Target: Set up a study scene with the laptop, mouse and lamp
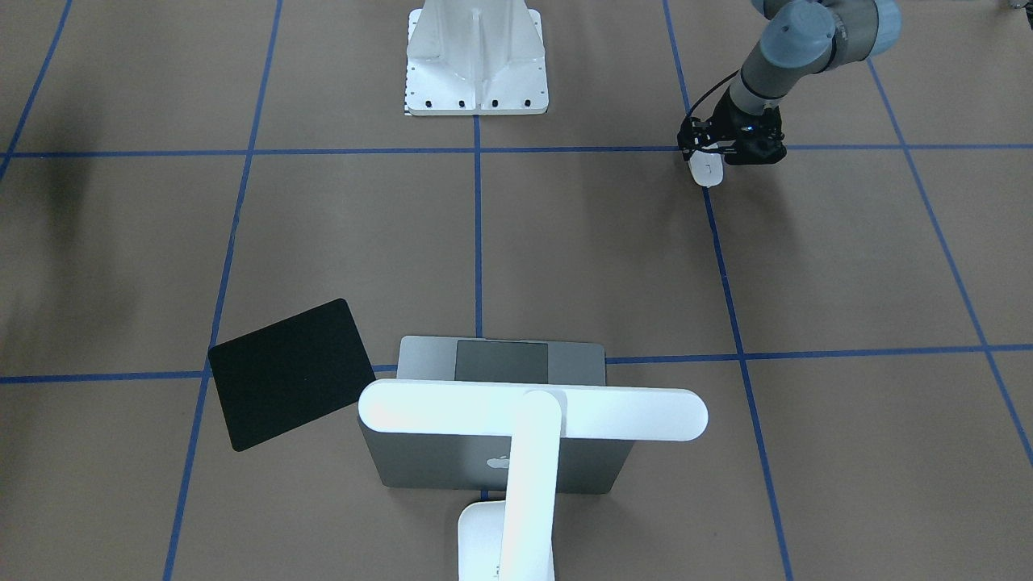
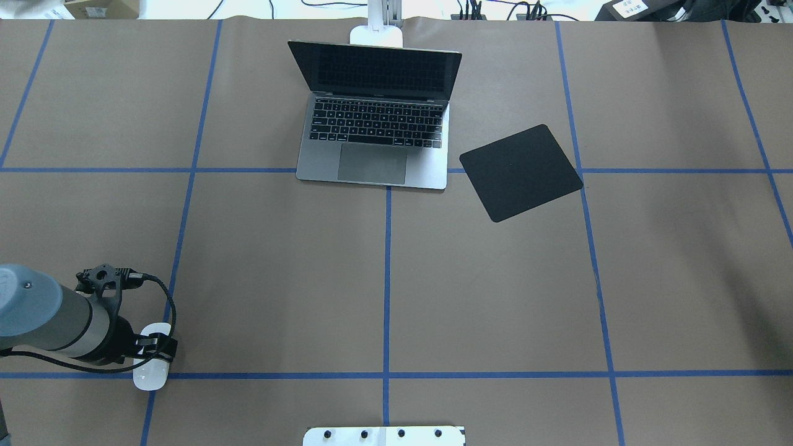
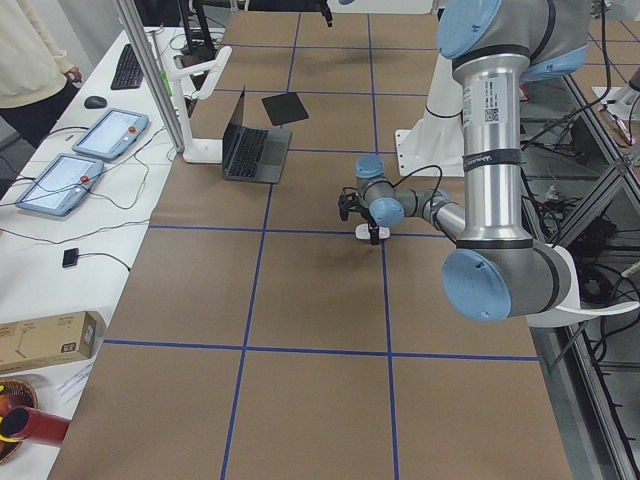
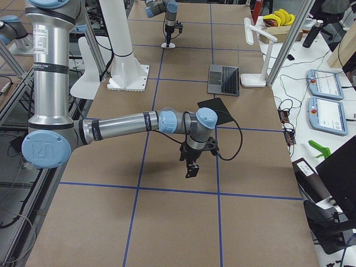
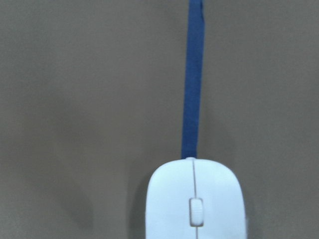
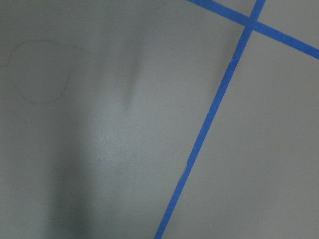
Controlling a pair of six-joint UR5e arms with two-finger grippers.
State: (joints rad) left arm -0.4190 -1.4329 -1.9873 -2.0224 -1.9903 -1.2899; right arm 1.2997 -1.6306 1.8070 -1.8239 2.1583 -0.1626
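Note:
The white mouse (image 2: 150, 370) lies at the near left of the table, on a blue tape line. My left gripper (image 2: 155, 348) is down on it, fingers just starting to close on its sides. In the left wrist view the mouse (image 5: 195, 201) fills the bottom centre. The grey laptop (image 2: 372, 164) stands open at the far middle, its screen dark. Behind it stands the white lamp (image 1: 533, 411), its bar head over the laptop's lid (image 1: 436, 464). My right gripper (image 4: 192, 166) hangs above the table and shows only in the exterior left and right views, so I cannot tell whether it is open or shut.
A flat black square pad (image 2: 520, 172) lies just right of the laptop, turned at an angle. The white bolted pedestal (image 1: 476, 60) stands at the robot's edge of the table. A person stands by tablets (image 3: 60, 185) on the side desk.

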